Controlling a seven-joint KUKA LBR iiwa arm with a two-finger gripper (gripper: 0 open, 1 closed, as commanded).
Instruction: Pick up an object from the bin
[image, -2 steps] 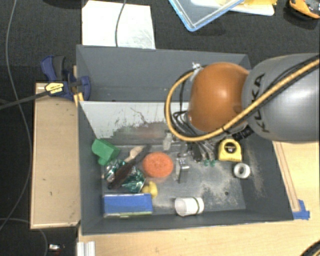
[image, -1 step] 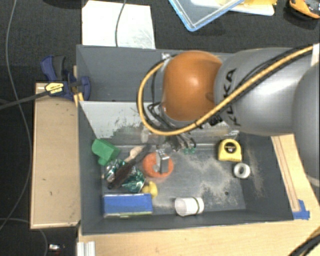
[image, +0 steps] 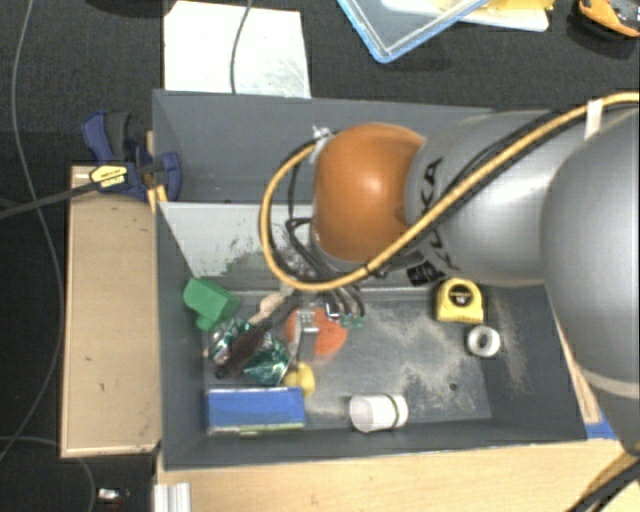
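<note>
My gripper (image: 322, 316) sits low in the middle of the bin, under the arm's orange cover. It is right over an orange round thing (image: 330, 338) lying on the bin floor. Just left of that lie a dark brush-like tool (image: 243, 342) and a crumpled green shiny wrapper (image: 266, 366). A small yellow piece (image: 300, 378) rests below the orange thing.
A green block (image: 205, 300) lies at the left wall and a blue box (image: 255, 408) at the front left. A white cylinder (image: 378, 411) sits near the front wall. At the right lie a yellow tape measure (image: 458, 300) and a white tape roll (image: 483, 342).
</note>
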